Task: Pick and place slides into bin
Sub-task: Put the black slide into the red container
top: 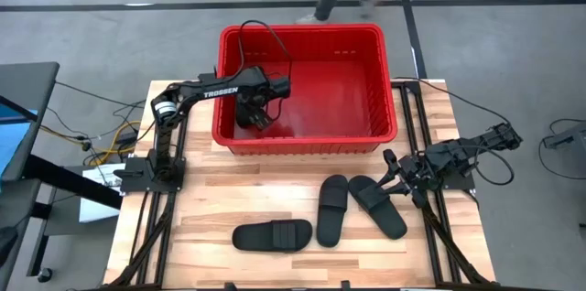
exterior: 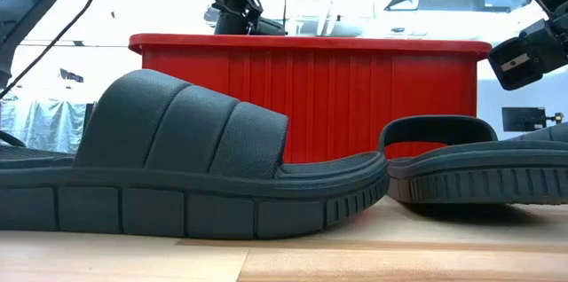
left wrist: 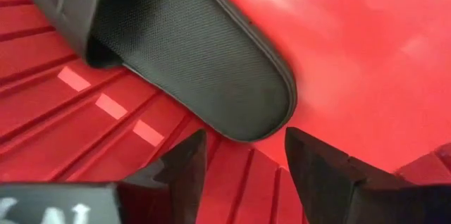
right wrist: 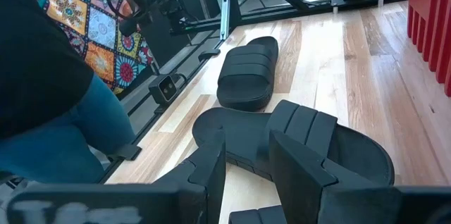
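1. Red plastic bin (top: 385, 80) sits at the far middle of the wooden table (top: 211, 204); walls ribbed, rim rolled, floor smooth and glossy.
2. Left gripper (top: 259, 119) is down inside the bin at its near left corner. Left wrist view: the two dark fingers (left wrist: 320, 168) are spread apart with nothing between them.
3. One slide (left wrist: 204, 62) lies in the bin just beyond those fingers, against the ribbed wall; matte black, finely dimpled footbed, rounded end, wide band strap at the other end.
4. Three slides remain on the table, near of the bin: left slide (top: 272, 234) lies crosswise, middle slide (top: 331, 209) lies lengthwise, right slide (top: 377, 205) is angled, touching or nearly touching the middle one at its far end.
5. Low view: closest slide (exterior: 186, 176) shows a ribbed strap and a blocky, segmented sole edge.
6. Right gripper (top: 396, 179) is at the table's right side, just beside the right slide; fingers (right wrist: 299, 171) parted, holding nothing.
7. Pale plank table, visible grain.
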